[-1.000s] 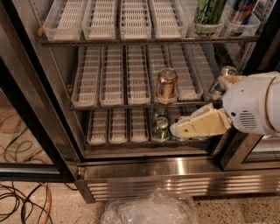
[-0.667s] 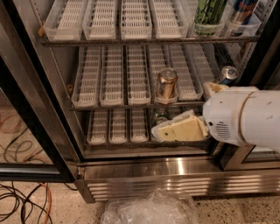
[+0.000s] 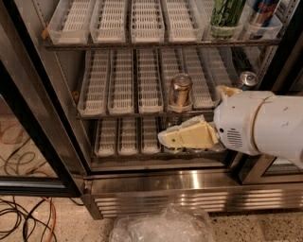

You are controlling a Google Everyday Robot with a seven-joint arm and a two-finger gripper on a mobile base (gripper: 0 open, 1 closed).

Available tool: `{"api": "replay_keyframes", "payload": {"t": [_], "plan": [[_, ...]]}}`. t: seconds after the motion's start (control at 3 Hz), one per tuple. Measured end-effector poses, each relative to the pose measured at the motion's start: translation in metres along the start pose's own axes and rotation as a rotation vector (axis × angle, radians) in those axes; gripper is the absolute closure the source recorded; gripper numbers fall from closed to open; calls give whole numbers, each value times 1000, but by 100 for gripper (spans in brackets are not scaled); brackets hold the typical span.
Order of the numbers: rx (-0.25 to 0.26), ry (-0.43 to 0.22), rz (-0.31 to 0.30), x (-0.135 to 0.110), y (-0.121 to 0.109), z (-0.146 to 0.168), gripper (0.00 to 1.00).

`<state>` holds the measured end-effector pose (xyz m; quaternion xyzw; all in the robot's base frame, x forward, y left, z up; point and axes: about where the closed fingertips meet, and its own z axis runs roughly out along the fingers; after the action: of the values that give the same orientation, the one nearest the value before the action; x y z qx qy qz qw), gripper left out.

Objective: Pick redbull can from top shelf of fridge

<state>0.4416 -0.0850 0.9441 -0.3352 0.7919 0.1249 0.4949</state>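
Camera view: gripper low, redbull can untouched

The fridge stands open, so the racks can be reached. The redbull can is upright at the far right of the top shelf, in the last tray. It is just beside the green can and partly cut off by the upper edge of the frame. Nothing is touching it.

The gripper is well below that level, pointing left in front of the bottom shelf. It sits beneath the copper can on the middle shelf. The gripper is open. No can shows in its hold, and it reads as empty.

The white arm comes in from the right and hides the right-hand part of the lower racks.

Judging by this, almost the whole task remains. The gripper has to rise past two racks, shift right and line up with the redbull can. Then it has to clear the green can, grip, and draw the redbull can out over the tray's front lip.
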Motion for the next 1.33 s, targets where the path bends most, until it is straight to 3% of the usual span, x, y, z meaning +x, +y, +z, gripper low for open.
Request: {"api": "replay_keyframes", "payload": {"t": [0.33, 0.67, 1.0, 1.33], "plan": [[51, -13, 6, 14, 9, 11, 0], [136, -66, 49, 26, 5, 33, 0], [282, -211, 162, 0, -57, 32, 0], [364, -289, 237, -13, -97, 17, 0]]}}
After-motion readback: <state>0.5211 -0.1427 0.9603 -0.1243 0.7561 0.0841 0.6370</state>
